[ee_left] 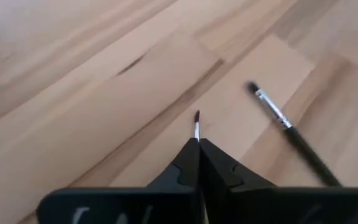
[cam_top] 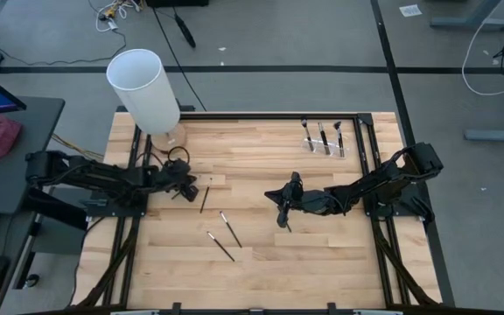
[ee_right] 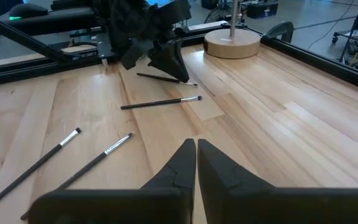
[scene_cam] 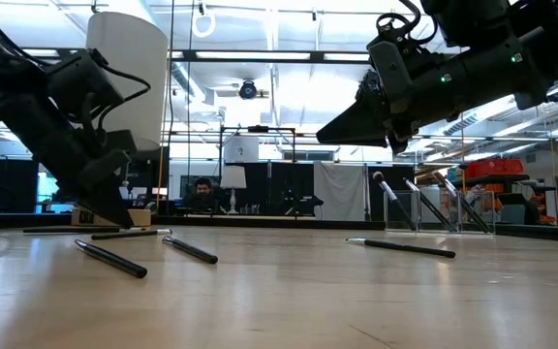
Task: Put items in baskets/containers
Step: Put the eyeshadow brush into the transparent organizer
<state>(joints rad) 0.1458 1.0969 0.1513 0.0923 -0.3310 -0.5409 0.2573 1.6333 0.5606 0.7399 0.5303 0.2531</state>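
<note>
Near the table's left side my left gripper (cam_top: 189,185) is shut on a thin dark brush (ee_right: 157,78), down at the wood. A second brush (ee_left: 288,140) lies just beside it. Two more brushes (cam_top: 230,229) (cam_top: 220,246) lie nearer the front edge. My right gripper (cam_top: 283,213) hangs shut above the table's middle with nothing in it. Another brush (scene_cam: 400,247) lies flat on the wood below it. The clear holder (cam_top: 324,140) stands at the far right with three brushes leaning in it. My left gripper pinches the brush between its two fingers near the bristle end. The silver ferrule and dark tip (ee_left: 196,127) stick out just past the fingertips. The fingers slant down toward the table. The handle (ee_right: 145,76) still lies along the wood.
A big white cylinder (cam_top: 144,87) on a round wooden base (ee_right: 232,43) stands at the far left corner. Black rails (cam_top: 370,166) frame the table's sides. A person (scene_cam: 201,189) sits in the room far behind the table.
</note>
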